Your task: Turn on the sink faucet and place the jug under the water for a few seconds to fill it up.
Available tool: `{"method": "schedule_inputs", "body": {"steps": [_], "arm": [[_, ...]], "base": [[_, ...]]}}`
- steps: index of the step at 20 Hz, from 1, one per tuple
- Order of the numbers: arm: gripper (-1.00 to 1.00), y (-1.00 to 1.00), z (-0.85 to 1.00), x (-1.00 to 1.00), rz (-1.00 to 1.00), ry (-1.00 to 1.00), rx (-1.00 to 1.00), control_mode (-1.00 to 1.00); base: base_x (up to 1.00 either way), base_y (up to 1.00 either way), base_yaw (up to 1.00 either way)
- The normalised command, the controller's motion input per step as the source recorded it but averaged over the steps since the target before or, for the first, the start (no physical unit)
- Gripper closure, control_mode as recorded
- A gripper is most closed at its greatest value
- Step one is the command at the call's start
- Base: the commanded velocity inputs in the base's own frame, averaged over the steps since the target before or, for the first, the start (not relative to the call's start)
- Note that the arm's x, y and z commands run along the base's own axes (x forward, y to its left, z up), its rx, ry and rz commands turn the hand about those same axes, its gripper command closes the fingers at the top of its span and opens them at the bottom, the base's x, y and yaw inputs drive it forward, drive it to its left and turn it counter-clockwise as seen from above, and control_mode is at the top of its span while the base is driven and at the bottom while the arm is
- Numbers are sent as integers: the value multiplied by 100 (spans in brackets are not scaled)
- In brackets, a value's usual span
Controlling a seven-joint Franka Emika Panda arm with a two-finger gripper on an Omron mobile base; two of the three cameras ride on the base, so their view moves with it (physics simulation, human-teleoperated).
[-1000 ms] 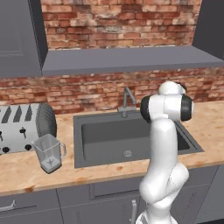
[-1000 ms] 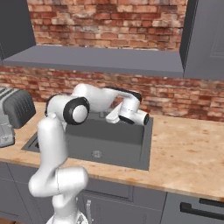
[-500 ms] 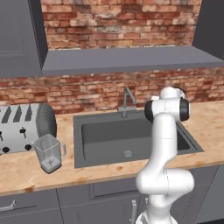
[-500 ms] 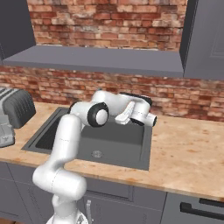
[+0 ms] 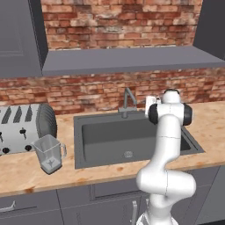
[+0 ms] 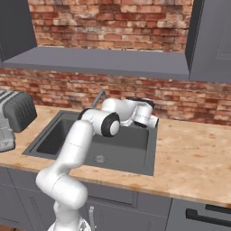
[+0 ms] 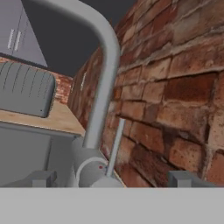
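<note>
Claw (image 7: 111, 178) level, fingertips short of sink faucet (image 7: 103, 83) base.

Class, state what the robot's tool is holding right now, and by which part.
Nothing is held: the tool stands open short of the sink faucet base, while the jug sits alone on the counter.

Clear jug (image 5: 49, 153) stands upright left of sink (image 5: 105, 136); grey faucet (image 5: 128, 101) behind basin.

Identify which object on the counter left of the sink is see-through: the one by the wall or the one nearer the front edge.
The jug nearer the front edge: clear with a side handle, unlike the opaque silver toaster behind it.
</note>
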Motion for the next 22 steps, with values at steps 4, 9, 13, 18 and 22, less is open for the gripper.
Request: {"method": "schedule_inputs", "body": {"steps": [4, 9, 13, 18, 22], "arm": [[-100, 5, -1, 13, 0, 4, 0, -100], [-100, 5, -3, 17, 0, 7, 0, -100], [-100, 8, -2, 10, 0, 9, 1, -100], [-100, 29, 3, -1, 1, 8, 1, -100], [-100, 37, 0, 1, 0, 8, 0, -100]], "base": [[0, 0, 0], [0, 0, 0], [0, 0, 0], [0, 0, 0], [0, 0, 0]]}}
